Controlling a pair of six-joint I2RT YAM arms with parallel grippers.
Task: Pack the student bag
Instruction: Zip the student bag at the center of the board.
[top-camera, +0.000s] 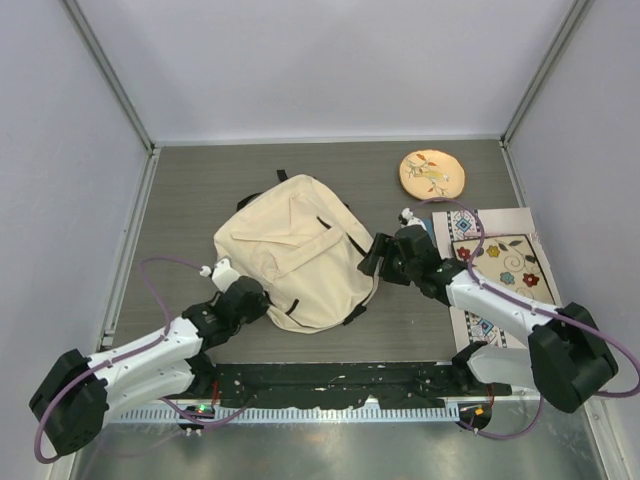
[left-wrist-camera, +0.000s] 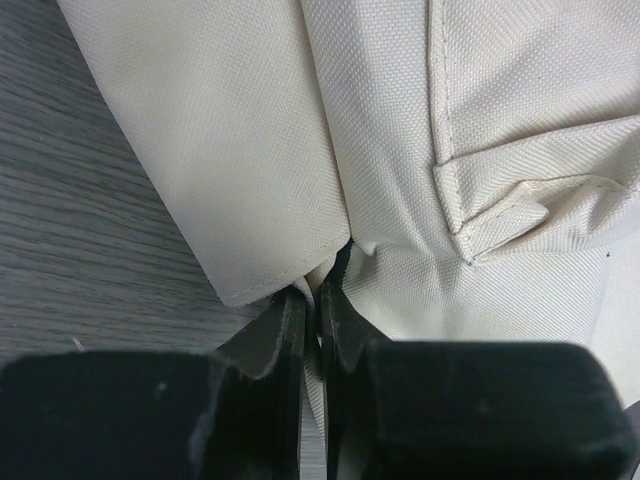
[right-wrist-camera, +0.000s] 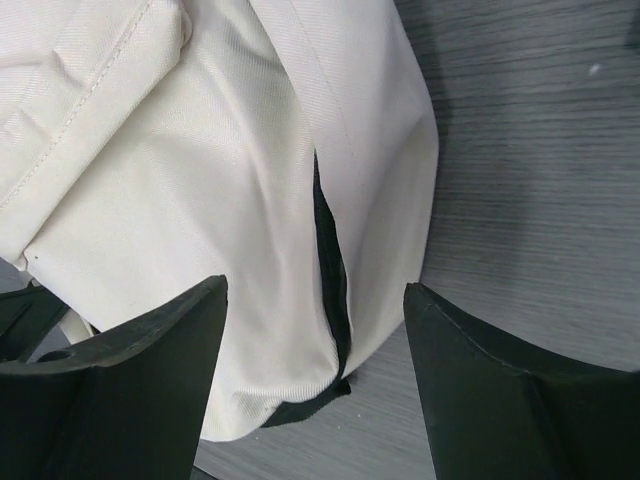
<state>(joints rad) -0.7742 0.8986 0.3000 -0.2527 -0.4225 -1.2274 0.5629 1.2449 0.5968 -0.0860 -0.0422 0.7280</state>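
the student bag (top-camera: 290, 250), a large cream fabric backpack with thin black straps, lies flat in the middle of the dark grey wood-grain desk (top-camera: 190, 190), its top towards the far edge and its bottom towards the near edge. the left gripper (top-camera: 258, 293) is at the bag's near-left corner. in the left wrist view its black fingers (left-wrist-camera: 290, 335) are drawn almost together, with a thin fold of the cream cloth pinched between them, so it has hold of the bag by that fold. a stitched flap (left-wrist-camera: 520, 200) of the same cloth shows just beyond the pinch. the right gripper (top-camera: 368, 258) is at the bag's right side. in the right wrist view its fingers (right-wrist-camera: 170, 350) stand wide apart, one on each side of a corner of the bag where a narrow black strip (right-wrist-camera: 328, 250) runs along the seam. they grip nothing, and whether either finger touches the cloth cannot be told. a round tan embroidered disc (top-camera: 432, 173) lies near the far-right corner of the desk, well apart from the bag. a flat rectangular mat with a floral pattern (top-camera: 505, 265) lies along the right edge, partly under the right arm.
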